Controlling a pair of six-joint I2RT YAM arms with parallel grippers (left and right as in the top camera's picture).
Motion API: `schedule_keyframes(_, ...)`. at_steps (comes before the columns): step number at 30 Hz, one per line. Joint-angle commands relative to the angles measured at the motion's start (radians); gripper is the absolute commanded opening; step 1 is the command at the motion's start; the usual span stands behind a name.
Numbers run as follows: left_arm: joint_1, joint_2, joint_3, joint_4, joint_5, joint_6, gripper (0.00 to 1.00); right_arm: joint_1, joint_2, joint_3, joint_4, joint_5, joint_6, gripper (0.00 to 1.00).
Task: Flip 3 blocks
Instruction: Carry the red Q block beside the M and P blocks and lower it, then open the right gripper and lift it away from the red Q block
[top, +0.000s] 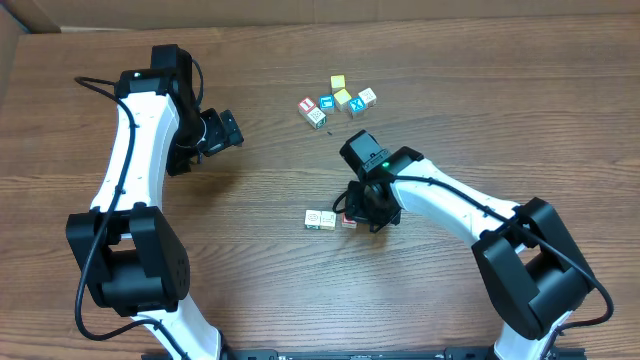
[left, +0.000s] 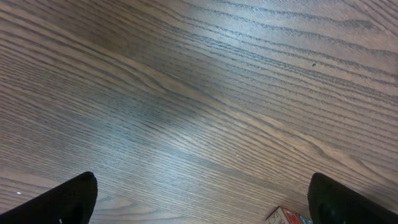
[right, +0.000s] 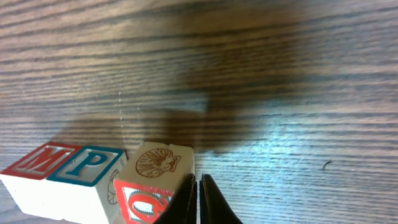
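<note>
the step in hand looks like the turning of the last cube in the row: the right gripper (right: 199, 200) has its jaws pressed together on nothing, their thin tips set against the right edge of the q block (right: 158, 165), which shows a red letter on top and a shell drawing on its far side

that block stands on the table (right: 298, 74) at the right end of a short line, just beside the p block (right: 84, 163) with its teal letter on the far side, and beyond that the m block (right: 37, 160); whether q and p touch i cannot tell

the next move probably calls for a small tipping push, or for the jaws to part and pinch the cube so it can be rolled onto another face

the p block right next to it leaves little room to roll leftward, so a careless shove may drag the whole line along

the left gripper (left: 202, 202) hangs well apart over bare wood, jaws spread wide and empty, a corner of one cube (left: 287, 216) at the bottom edge of its view

a cluster of spare cubes (top: 340, 98) lies farther up the table, clear of the work
</note>
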Motion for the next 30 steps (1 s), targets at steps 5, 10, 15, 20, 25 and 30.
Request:
schedule_keyframes(5,-0.007,-0.020,0.018,0.001,-0.010,0.012,1.00,0.026,-0.013,-0.008,0.011,-0.011,-0.002,0.07)
schedule_keyframes(10,-0.007,-0.020,0.018,0.001,-0.010,0.012,1.00,0.032,-0.013,-0.008,0.010,-0.011,-0.009,0.09)
schedule_keyframes(15,-0.007,-0.020,0.018,0.001,-0.011,0.012,1.00,0.032,-0.013,-0.008,0.011,-0.011,-0.009,0.10)
schedule_keyframes(20,-0.007,-0.020,0.018,0.001,-0.011,0.012,1.00,0.035,-0.013,-0.008,0.026,-0.024,-0.069,0.12)
schedule_keyframes(25,-0.007,-0.020,0.018,0.001,-0.010,0.012,1.00,0.036,-0.013,-0.008,0.028,-0.034,-0.072,0.14)
schedule_keyframes(30,-0.007,-0.020,0.018,0.001,-0.010,0.012,1.00,0.035,-0.013,-0.008,0.033,-0.029,-0.080,0.14)
